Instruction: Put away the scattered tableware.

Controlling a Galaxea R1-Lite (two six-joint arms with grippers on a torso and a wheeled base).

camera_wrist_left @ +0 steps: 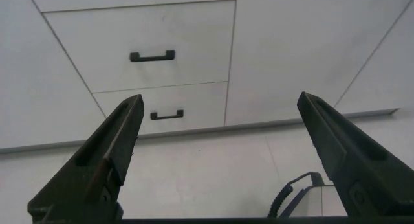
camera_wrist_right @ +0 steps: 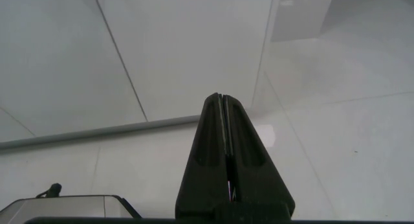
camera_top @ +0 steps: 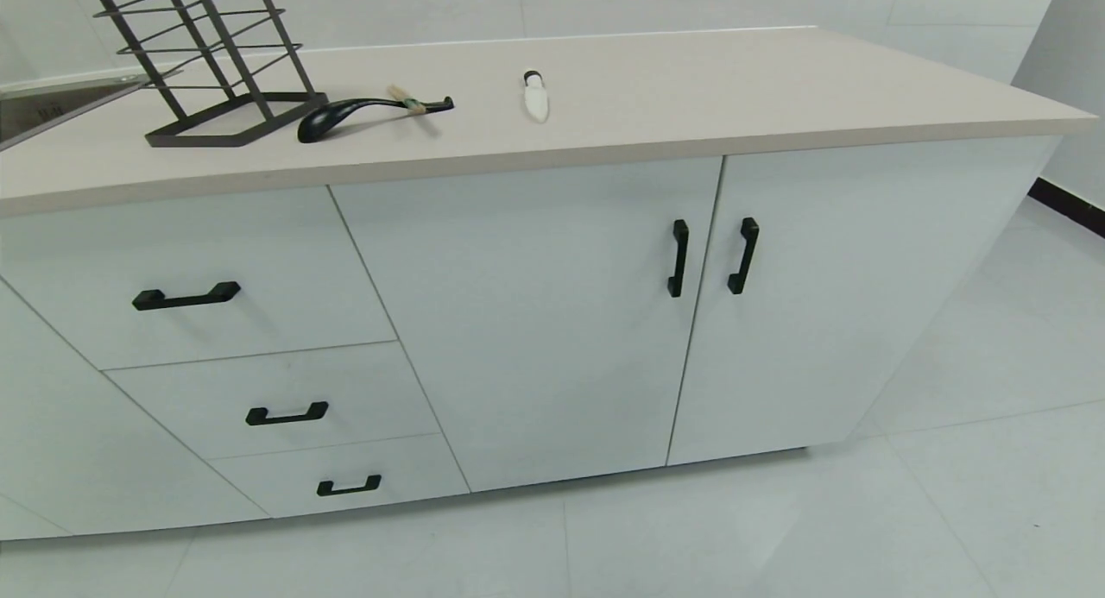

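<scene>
Tableware, 1 black ladle (camera_top: 332, 115) and perhaps 1 white spoon (camera_top: 536, 99), lies on the table (camera_top: 734, 80) near the rack (camera_top: 226, 119). Left pincer (camera_wrist_left: 221, 100) wide, right pincer (camera_wrist_right: 222, 106) closed, empty; seemingly the approach step, next needs arms raised.

Likely kitchen: sink (camera_top: 52, 106), counter (camera_top: 691, 89), drawers (camera_top: 259, 261).

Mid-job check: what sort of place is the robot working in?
Most likely a kitchen: a beige countertop over white black-handled cabinets, a steel sink at the counter's left end, and a black wire dish rack beside a black ladle.
</scene>
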